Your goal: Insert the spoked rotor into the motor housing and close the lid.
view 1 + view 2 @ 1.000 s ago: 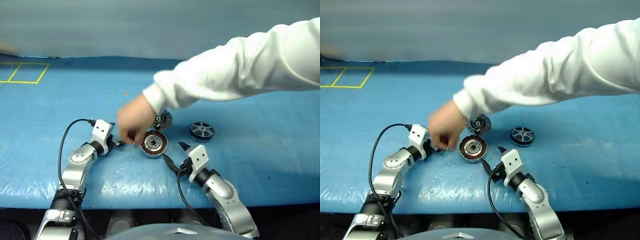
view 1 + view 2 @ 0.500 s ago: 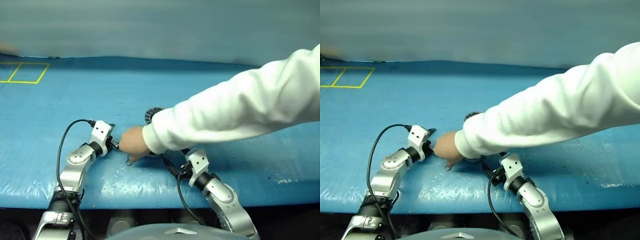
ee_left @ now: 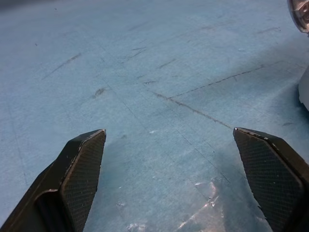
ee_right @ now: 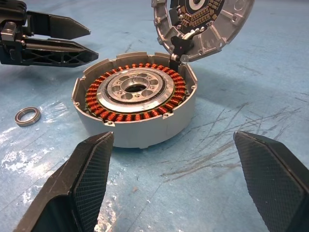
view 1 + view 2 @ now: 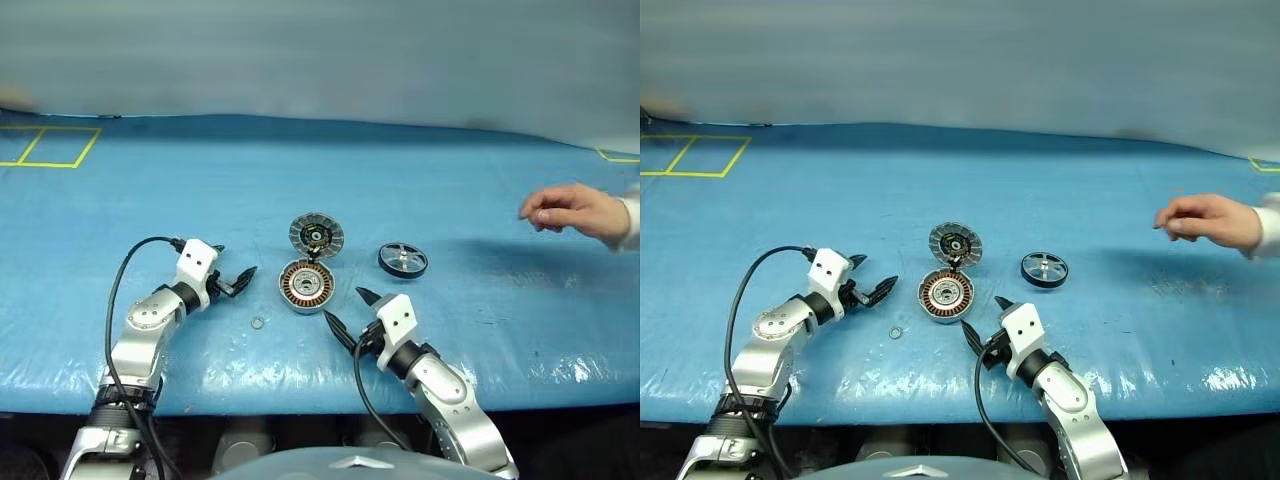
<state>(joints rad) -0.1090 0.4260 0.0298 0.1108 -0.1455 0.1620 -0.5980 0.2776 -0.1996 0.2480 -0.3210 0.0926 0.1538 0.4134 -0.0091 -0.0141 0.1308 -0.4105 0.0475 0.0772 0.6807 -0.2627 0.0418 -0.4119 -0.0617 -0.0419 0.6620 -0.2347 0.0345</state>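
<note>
Two hands, left hand (image 5: 240,278) and right hand (image 5: 345,312), rest open flanking the motor housing (image 5: 306,286).

1 motor housing (image 5: 306,286) | 1 lid (image 5: 316,236) | 1 spoked rotor (image 5: 403,260) | 1 washer ring (image 5: 258,323)

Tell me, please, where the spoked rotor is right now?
In the head views, the spoked rotor lies on the blue table, right of the motor housing.
</note>
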